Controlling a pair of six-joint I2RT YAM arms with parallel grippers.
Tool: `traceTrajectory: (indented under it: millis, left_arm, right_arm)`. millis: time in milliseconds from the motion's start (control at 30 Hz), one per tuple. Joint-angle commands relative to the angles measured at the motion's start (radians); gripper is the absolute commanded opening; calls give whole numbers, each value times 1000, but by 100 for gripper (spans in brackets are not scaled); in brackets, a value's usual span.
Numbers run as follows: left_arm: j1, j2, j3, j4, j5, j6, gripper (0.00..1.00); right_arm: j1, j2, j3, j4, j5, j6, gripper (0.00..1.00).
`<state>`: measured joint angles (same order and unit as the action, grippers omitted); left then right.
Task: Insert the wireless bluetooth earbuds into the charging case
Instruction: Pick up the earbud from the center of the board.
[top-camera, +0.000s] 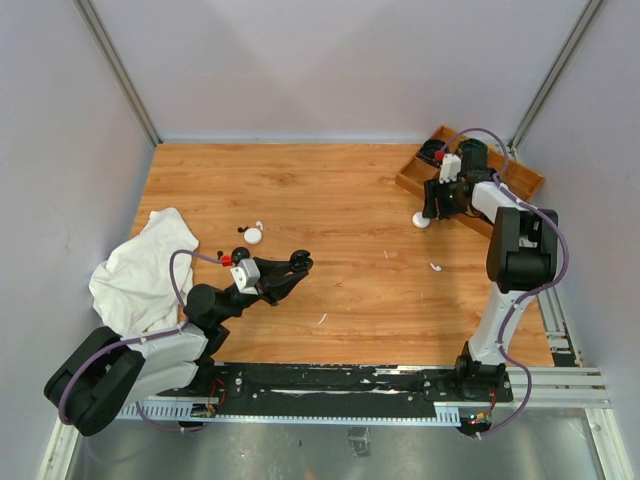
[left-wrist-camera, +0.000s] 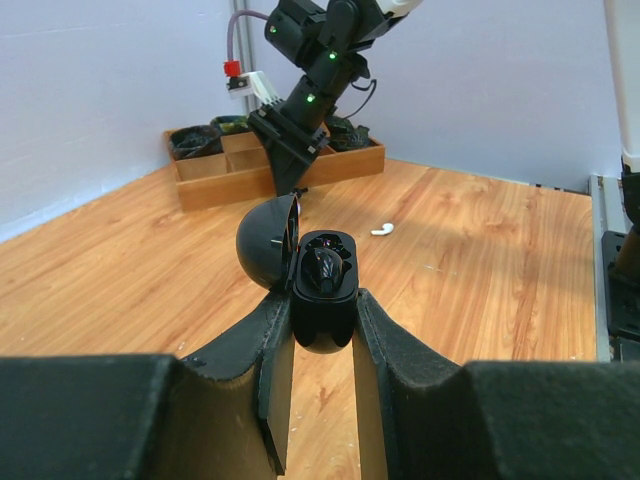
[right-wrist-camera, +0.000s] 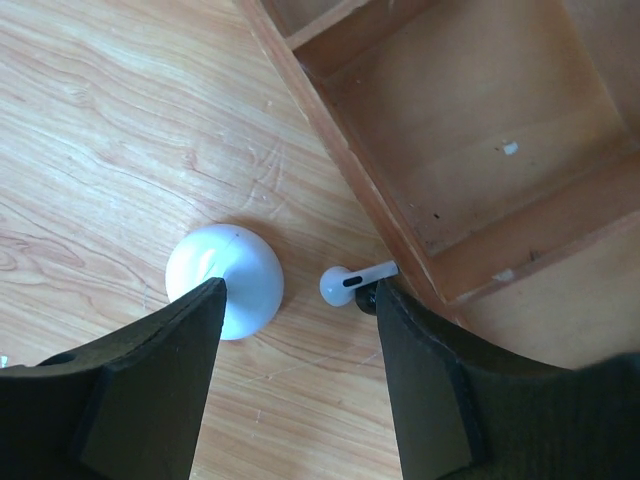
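Case work, both arms. My left gripper (left-wrist-camera: 322, 312) is clamping the black case (left-wrist-camera: 322, 295) by its base, one finger pressing on each side. The lid is standing open on the left of the base. A black earbud (left-wrist-camera: 326, 268) is sitting in the case's well, just ahead of my fingertips. Farther ahead, a white earbud (left-wrist-camera: 382, 229) is lying loose on the table (left-wrist-camera: 480, 280), well apart from the grip.

My right gripper (right-wrist-camera: 300, 300) is hanging with its jaws apart, holding nothing. Between the fingers, a second white earbud (right-wrist-camera: 355, 281) is lying on the wood. It is nearer the finger on the right of my wrist view, with its stem against the tray (right-wrist-camera: 480, 150) edge. A white puck (right-wrist-camera: 225, 280) is resting just beside the other finger. Something small and dark is showing under that earbud; I cannot tell what.
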<state>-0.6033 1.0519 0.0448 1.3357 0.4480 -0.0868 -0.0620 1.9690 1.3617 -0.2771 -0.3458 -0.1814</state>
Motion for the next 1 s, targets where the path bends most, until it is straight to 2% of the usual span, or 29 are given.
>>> traceTrajectory:
  millis: [0,200,400,700,833,967]
  left_arm:
    - [5,3,25,13,12,0,0]
    - [5,0,26,13,16,-3,0]
    - [5,-4,26,13,18,-5,0]
    - [5,-24,23,-3,11,3,0]
    - [5,-31,23,-4,14,1,0]
    - [5,-45,21,-12,11,2,0]
  right_arm:
    - [-18,66,47,-80,-13,-54,62]
    - [-18,73,55,-135,-5,-36,60]
    - [3,-29,27,-105,42,-54,59]
    - [8,-81,61,-187,126,-224,60]
    - [17,-87,32,-181,181,-290,54]
    - [75,-104,-18,-126,251,-380,41]
